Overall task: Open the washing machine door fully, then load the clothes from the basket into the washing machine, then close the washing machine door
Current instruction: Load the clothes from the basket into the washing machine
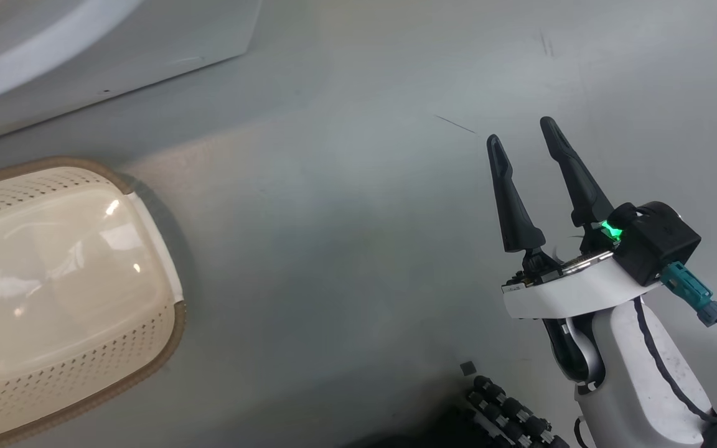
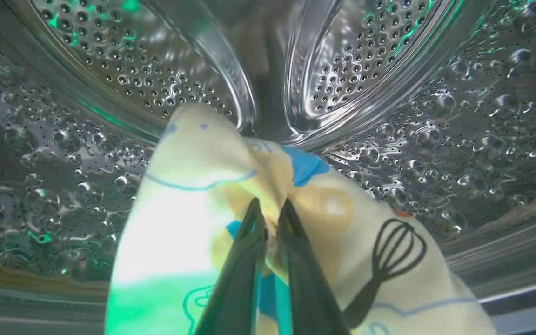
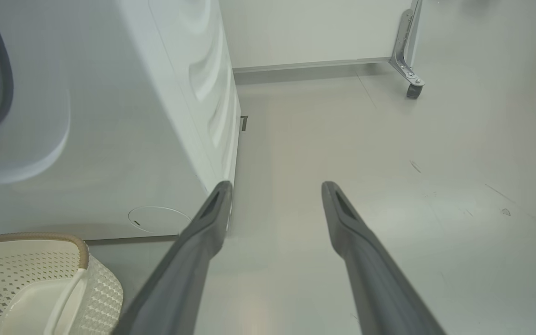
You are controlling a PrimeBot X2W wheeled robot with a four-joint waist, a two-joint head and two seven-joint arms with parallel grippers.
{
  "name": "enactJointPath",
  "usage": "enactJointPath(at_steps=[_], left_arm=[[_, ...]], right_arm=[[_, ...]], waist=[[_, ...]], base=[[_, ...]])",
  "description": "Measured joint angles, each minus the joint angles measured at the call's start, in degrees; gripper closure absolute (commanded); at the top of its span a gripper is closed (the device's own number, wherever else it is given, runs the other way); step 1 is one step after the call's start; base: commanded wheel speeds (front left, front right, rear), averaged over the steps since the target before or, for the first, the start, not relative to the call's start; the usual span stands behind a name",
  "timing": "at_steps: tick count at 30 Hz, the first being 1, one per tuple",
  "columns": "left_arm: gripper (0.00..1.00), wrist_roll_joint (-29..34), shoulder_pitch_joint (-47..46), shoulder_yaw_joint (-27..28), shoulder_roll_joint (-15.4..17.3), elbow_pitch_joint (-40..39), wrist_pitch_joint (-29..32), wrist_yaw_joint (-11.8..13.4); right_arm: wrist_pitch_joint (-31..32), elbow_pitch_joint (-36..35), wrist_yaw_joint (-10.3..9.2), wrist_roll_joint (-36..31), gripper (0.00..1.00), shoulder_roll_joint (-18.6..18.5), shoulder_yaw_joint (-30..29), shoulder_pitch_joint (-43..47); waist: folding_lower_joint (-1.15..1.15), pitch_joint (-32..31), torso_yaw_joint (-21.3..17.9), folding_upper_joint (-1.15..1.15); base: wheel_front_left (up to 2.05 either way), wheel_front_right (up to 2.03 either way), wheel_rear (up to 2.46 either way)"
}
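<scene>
Mid-frame, left claw [image 2: 271, 207] clamps a bunched fold of cream printed cloth garment [image 2: 193, 158], surely limp and light; right claw [image 1: 520, 132] apart.

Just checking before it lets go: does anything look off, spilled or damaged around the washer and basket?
Nothing stands out. The left gripper is shut on the cream garment inside the drum, the basket sits upright on the floor, and the right gripper is open, holding nothing.

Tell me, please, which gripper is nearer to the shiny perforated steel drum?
Left. The left gripper is inside the drum, shut on a cream cartoon-print garment; the right gripper hangs open above the grey floor, outside the big white washing machine.
</scene>
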Motion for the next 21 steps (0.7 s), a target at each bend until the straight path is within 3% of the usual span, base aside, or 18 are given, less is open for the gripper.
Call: enactJointPath(at_steps=[4,12,21], left_arm=[[1.00,0.6,-3.0,-0.1,0.8,0.2,-0.5,-0.5],[1.00,5.4,-12.4,0.1,4.3,-1.4,-9.1,-0.7],[1.00,9.0,-15.0,-0.8,4.4,0.8,-15.7,-0.3]], right_arm=[[0.0,0.8,-0.01,0.5,0.00,0.1,-0.2,-0.2],[0.0,0.1,-0.25,3.5,0.00,0.2,0.5,-2.3],[0.0,0.1,-0.82,4.5,0.00,0.2,0.9,-3.1]], waist=[[0.00,1.5,-1.7,0.00],[0.00,3.3,-3.9,0.00],[-0.01,3.9,-4.6,0.00]], base=[[0.00,0.00,0.00],[0.00,0.00,0.00],[0.00,0.00,0.00]])
